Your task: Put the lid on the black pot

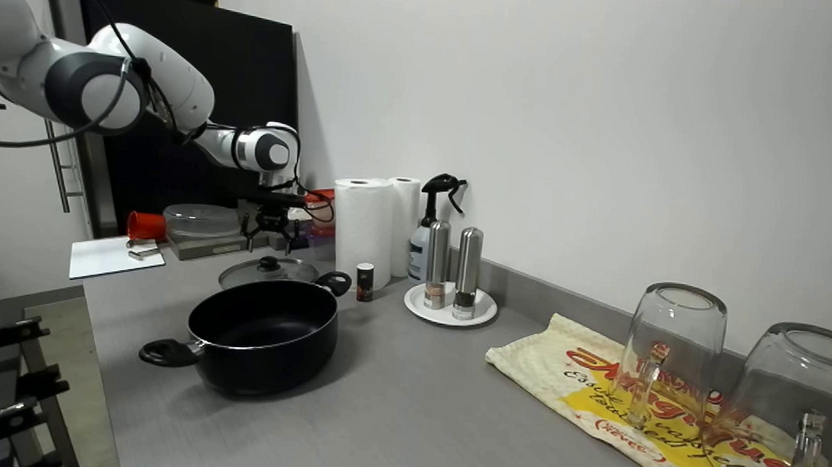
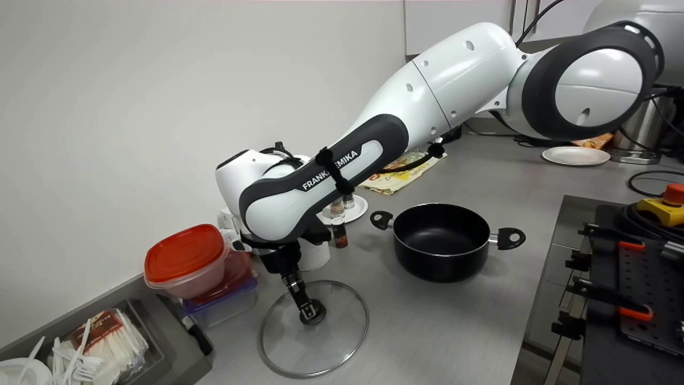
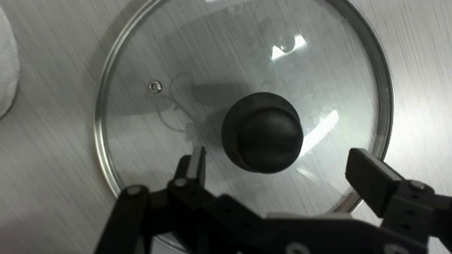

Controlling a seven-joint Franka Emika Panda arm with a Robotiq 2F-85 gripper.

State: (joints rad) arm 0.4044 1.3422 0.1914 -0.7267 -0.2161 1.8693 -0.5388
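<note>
Claw (image 3: 276, 155) hangs over the lid (image 2: 316, 339), its two fingers (image 3: 372, 180) spread well apart and gripping nothing. From the wrist, the gap between them looks wide enough for the black knob (image 3: 270, 139), though the knob sits a little ahead of the line joining their tips. In an exterior view the claw shows above the glass, and I judge it to be still several centimetres clear of it.

The lid lies flat, knob up, on the counter (image 1: 450, 417), between the wall edge and the front edge, towards the end where the plastic tubs (image 2: 187, 267) and the tray (image 2: 171, 342) of white forks (image 2: 88, 363) stand. Next along, the pot (image 1: 263, 367) stands upright and uncovered, apart from the lid and nearer the front edge, one handle (image 2: 511, 238) pointing at that edge. Along the wall edge stand paper rolls (image 1: 362, 235), a small spice jar (image 1: 364, 284) just beside them, two steel grinders (image 1: 438, 255) on a plate (image 1: 484, 308), and farther off glass mugs (image 1: 679, 322) on a cloth (image 1: 565, 366).

The task looks near its start. Lining up over the lid seems all but done; nothing of the covering itself is. What is left, as I read it: a small correction, lowering, closing on the knob, lifting, carrying to the pot, centring on the rim, setting down and letting go.
</note>
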